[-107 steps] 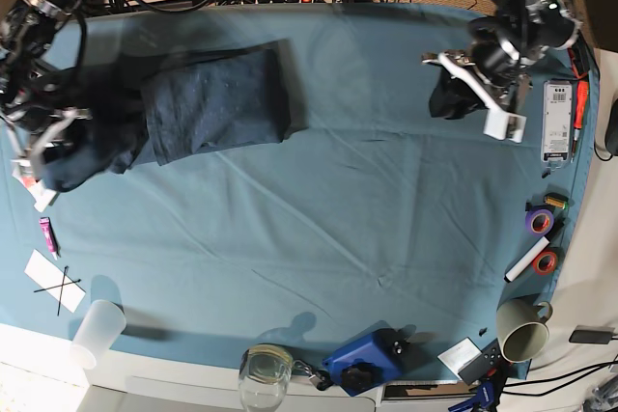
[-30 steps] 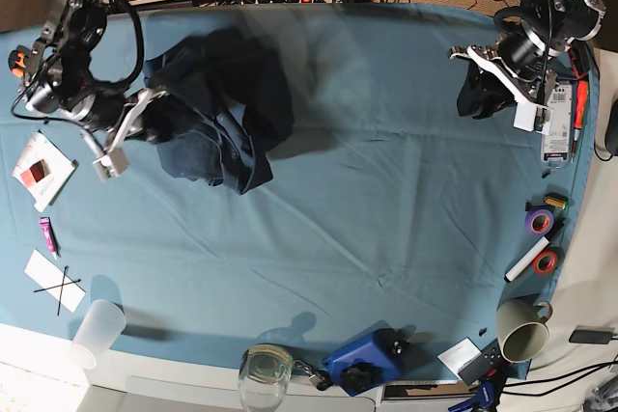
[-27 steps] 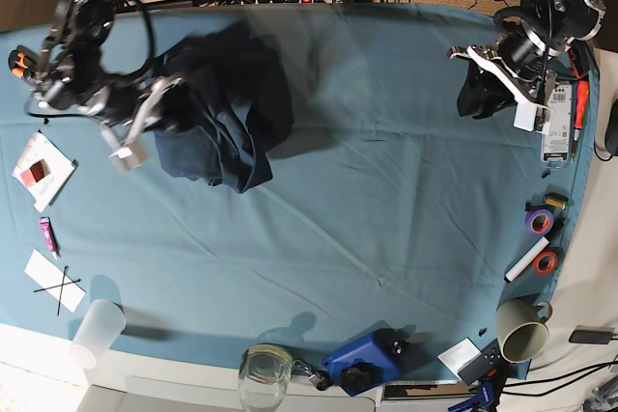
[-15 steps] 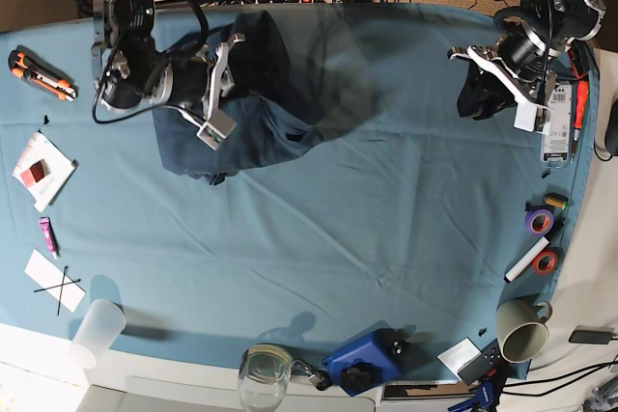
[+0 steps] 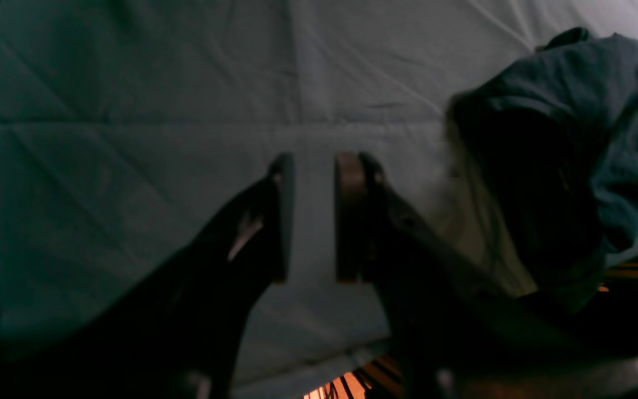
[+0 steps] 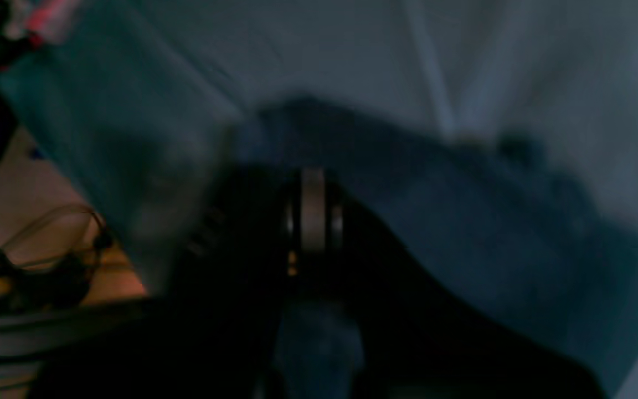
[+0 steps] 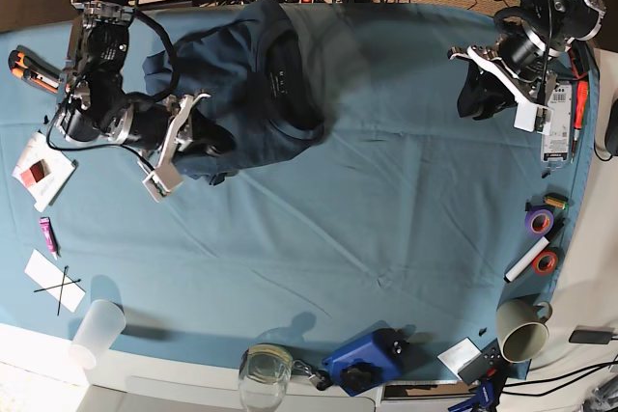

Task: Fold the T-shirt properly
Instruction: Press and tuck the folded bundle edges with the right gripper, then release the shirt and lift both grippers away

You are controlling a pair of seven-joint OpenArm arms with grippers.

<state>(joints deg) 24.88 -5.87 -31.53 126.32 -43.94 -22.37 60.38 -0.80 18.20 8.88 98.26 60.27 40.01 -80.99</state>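
The dark navy T-shirt (image 7: 253, 79) lies bunched at the back left of the teal table cloth (image 7: 386, 209). Its round collar (image 7: 290, 84) faces up and a white label print shows inside. My right gripper (image 7: 205, 139) is shut and empty above the shirt's near-left edge. In the blurred right wrist view the pads (image 6: 313, 219) press together with navy T-shirt cloth (image 6: 463, 233) below them. At the back right, my left gripper (image 7: 470, 101) hangs over bare cloth, apart from the shirt. Its fingers (image 5: 283, 221) stand apart with nothing between them. The T-shirt (image 5: 590, 116) shows far off there.
An orange cutter (image 7: 27, 65), a card (image 7: 39, 169) and a pink pen (image 7: 45, 233) lie at the left edge. Along the front edge stand a plastic cup (image 7: 97, 333), a glass (image 7: 266, 373), a blue device (image 7: 362, 362) and a mug (image 7: 521, 330). Tape rolls (image 7: 541, 238) sit at the right.
My right arm has swung the shirt up, over to the right, then pulled back left and nearer. The shirt now lies more spread, collar up. The left arm has stayed put over the last second.
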